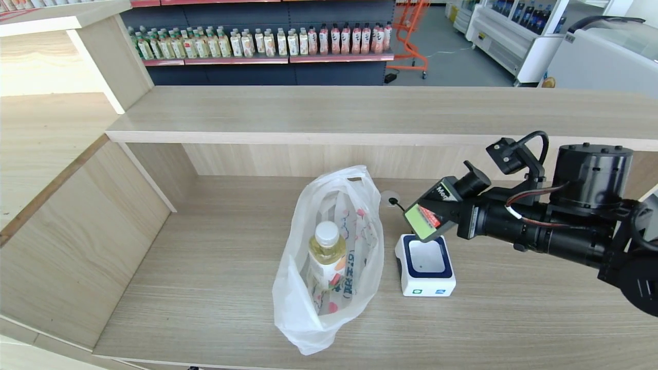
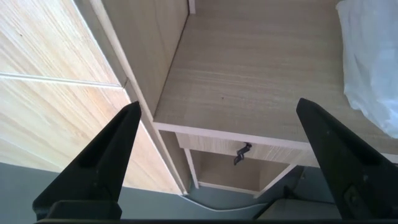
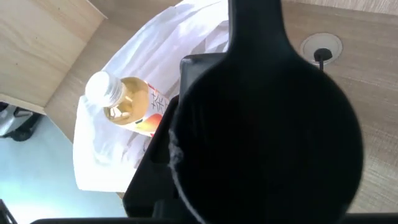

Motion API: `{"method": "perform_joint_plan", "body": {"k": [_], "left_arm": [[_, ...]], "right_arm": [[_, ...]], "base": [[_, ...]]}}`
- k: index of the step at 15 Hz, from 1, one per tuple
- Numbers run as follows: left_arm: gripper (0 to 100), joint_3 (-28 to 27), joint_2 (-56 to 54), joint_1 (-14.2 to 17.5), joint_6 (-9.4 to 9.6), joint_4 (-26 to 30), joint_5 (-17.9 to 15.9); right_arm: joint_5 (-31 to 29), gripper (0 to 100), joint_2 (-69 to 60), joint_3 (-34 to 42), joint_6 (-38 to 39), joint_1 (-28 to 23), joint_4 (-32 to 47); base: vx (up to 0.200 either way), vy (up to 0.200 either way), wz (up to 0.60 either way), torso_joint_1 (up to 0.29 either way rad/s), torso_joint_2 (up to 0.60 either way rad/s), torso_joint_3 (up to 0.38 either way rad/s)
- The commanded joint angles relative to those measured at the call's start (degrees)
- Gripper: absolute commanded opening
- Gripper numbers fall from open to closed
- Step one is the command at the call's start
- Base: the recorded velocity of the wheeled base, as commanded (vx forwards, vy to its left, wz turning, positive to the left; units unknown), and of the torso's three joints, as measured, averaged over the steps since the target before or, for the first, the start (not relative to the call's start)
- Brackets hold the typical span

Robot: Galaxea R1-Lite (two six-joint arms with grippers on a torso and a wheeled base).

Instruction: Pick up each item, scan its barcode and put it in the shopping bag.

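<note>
– Green pack (image 1: 425, 221), where is it sitting right now?
– It is hanging in the air. The right gripper (image 1: 438, 209) is squeezing it tight, just over the far edge of the scanner (image 1: 425, 264).
– Which way is the pack leaning?
– It is tilting, with its green face looking up and toward the shopping bag (image 1: 293, 300). I cannot tell where its barcode is pointing.
– And where is the bag lying from the pack?
– It is lying on the wooden counter (image 1: 205, 288), just beside the scanner, on the robot's left side. A bottle (image 1: 327, 252) is resting inside it, with its cap pointing up, where the bag's mouth is gaping.
– So which arm is being the closer one?
– The right one, I think. It is holding the pack over the scanner. After the scan, the pack is only needing a short trip left and down into the bag's mouth.
– What is the left gripper (image 2: 219, 102) doing?
– It is hanging with its fingers spread wide and nothing in them, by the near edge of the counter, well apart from the pack.
</note>
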Motion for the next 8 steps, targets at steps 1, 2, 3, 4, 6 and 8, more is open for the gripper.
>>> {"method": "perform_joint_plan", "body": {"k": [1,2,3,4,6,8], "left_arm": [[100,0.0,0.0,0.1,0.04,0.0,0.0],[100,0.0,0.0,0.1,0.04,0.0,0.0],[100,0.0,0.1,0.1,0.04,0.0,0.0],[100,0.0,0.0,0.1,0.04,0.0,0.0],[100,0.0,0.1,0.1,0.04,0.0,0.0],[100,0.0,0.0,0.1,0.04,0.0,0.0]], "right_arm": [[-0.1,0,4.0,-2.2,0.0,0.4,0.0],[-0.1,0,5.7,-3.5,0.0,0.4,-0.1],[-0.1,0,6.9,-4.2,0.0,0.4,-0.1],[-0.3,0,9.0,-5.1,0.0,0.4,-0.1],[-0.6,0,12.9,-6.8,-0.6,1.1,-0.4],[-2.3,0,16.8,-9.3,-5.6,1.2,-0.4]], "base": [[0.000,0.000,0.00,0.000,0.00,0.000],[0.000,0.000,0.00,0.000,0.00,0.000],[0.000,0.000,0.00,0.000,0.00,0.000],[0.000,0.000,0.00,0.000,0.00,0.000],[0.000,0.000,0.00,0.000,0.00,0.000],[0.000,0.000,0.00,0.000,0.00,0.000]]}}
